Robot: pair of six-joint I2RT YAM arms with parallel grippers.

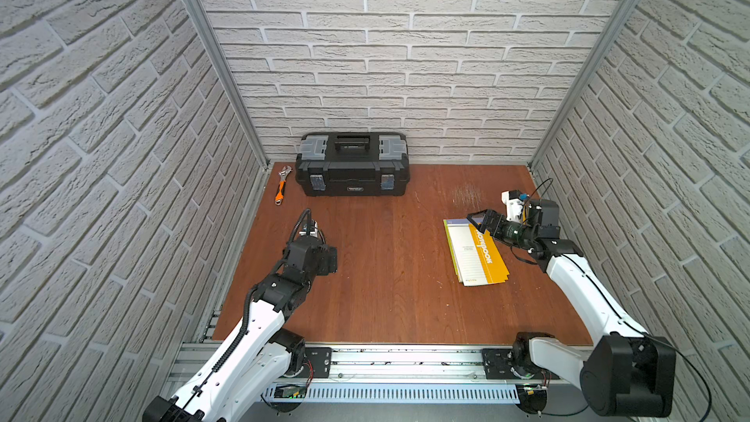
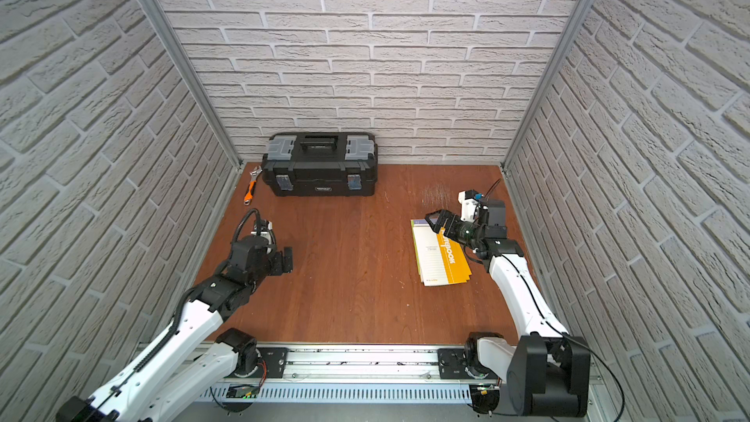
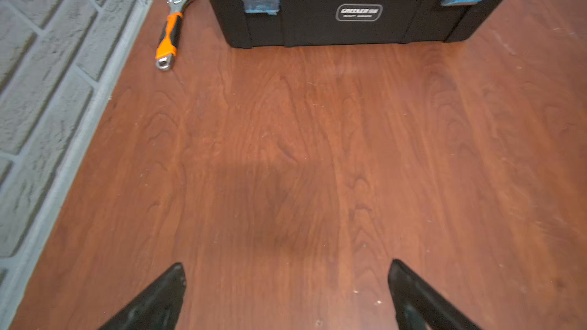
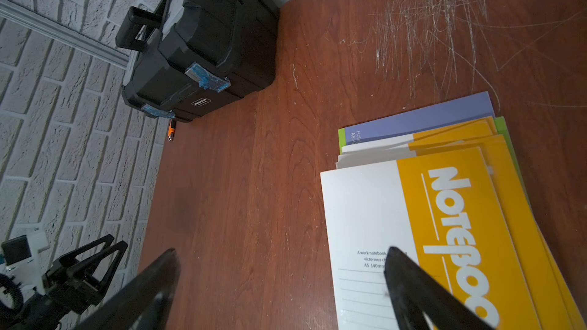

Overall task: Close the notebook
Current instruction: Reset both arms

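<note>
The notebook [image 1: 477, 255] [image 2: 442, 255] lies flat at the table's right side, its yellow-and-white cover [image 4: 428, 217] facing up and shut. It rests on top of a fanned stack of other notebooks. My right gripper [image 1: 481, 219] [image 2: 436, 221] [image 4: 282, 251] hangs open over the stack's far end, with one finger above the white part of the cover and the other above bare wood. It holds nothing. My left gripper [image 1: 324, 259] [image 2: 282, 259] [image 3: 286, 265] is open and empty over bare wood at the left, far from the notebook.
A black toolbox [image 1: 352, 164] [image 2: 319, 164] [image 3: 349, 4] [image 4: 203, 58] stands shut against the back wall. An orange-handled wrench [image 1: 281, 186] [image 2: 251, 186] [image 3: 171, 30] lies to its left, near the side wall. Brick-pattern walls enclose three sides.
</note>
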